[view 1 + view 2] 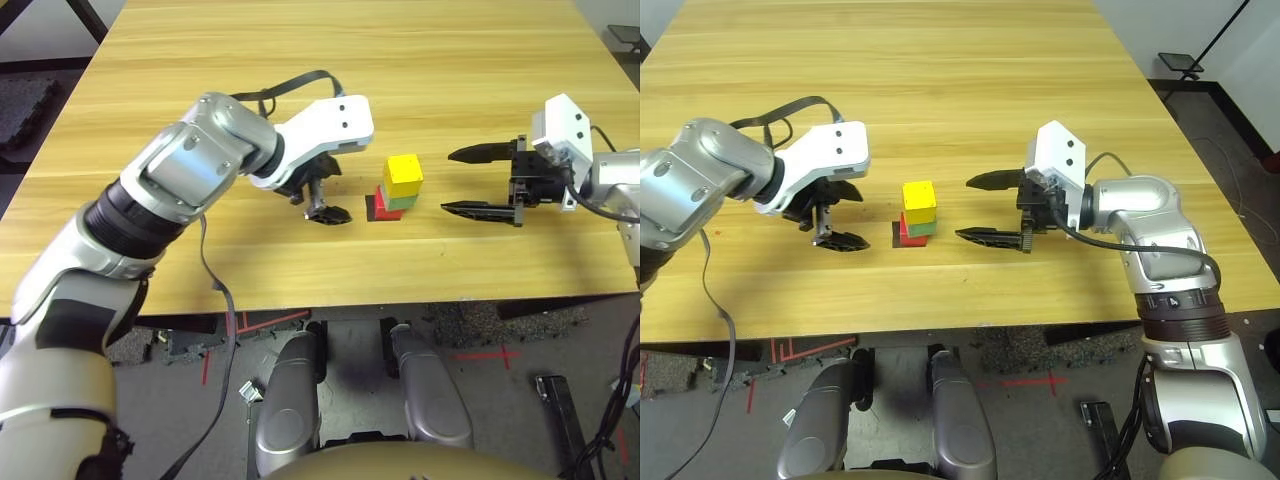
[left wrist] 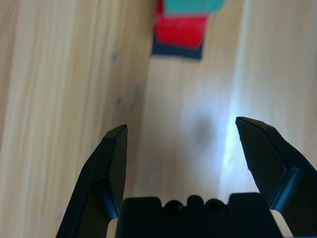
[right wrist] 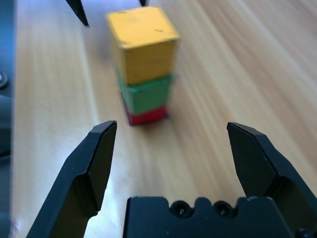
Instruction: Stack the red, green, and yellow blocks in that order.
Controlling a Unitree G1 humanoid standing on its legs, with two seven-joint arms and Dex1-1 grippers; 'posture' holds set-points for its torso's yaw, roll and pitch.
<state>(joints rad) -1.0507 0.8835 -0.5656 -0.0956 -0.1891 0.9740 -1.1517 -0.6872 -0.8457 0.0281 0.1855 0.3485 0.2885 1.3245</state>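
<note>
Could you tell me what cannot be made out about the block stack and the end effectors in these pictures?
- Black patch: mostly covered by the red block in the eye views.
- Yellow block: cut off by the edge in the left wrist view, which takes in the green block only as a sliver.
- Left end effector: its upper finger is partly hidden under the white wrist housing in the left eye view.

Silver forearms, white wrist housings, black cables, black two-fingered tools
</note>
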